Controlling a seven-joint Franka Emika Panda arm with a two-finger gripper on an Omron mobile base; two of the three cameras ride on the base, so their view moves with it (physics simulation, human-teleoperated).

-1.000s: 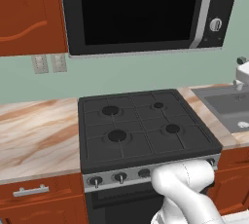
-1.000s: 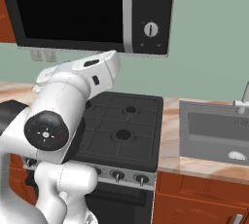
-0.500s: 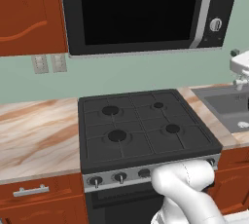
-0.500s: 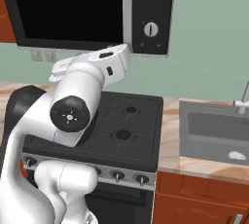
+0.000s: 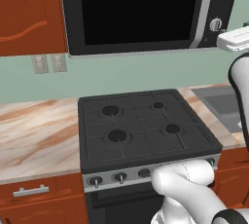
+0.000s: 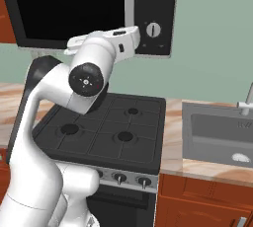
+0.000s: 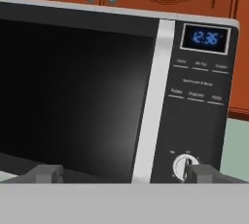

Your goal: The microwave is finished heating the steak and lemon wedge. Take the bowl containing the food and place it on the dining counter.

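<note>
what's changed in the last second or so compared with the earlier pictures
The arm has swung up: its hand rose from in front of the stove to the level of the microwave, and now faces its closed door. The fingers stay wide apart, holding nothing. The door, stove, counter and sink are as before.

closed microwave [image 7: 121,96] door blocks interior, open air before it

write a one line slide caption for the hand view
Open gripper faces the closed microwave, its black glass door shut, clock display lit, white knob at lower right.
</note>
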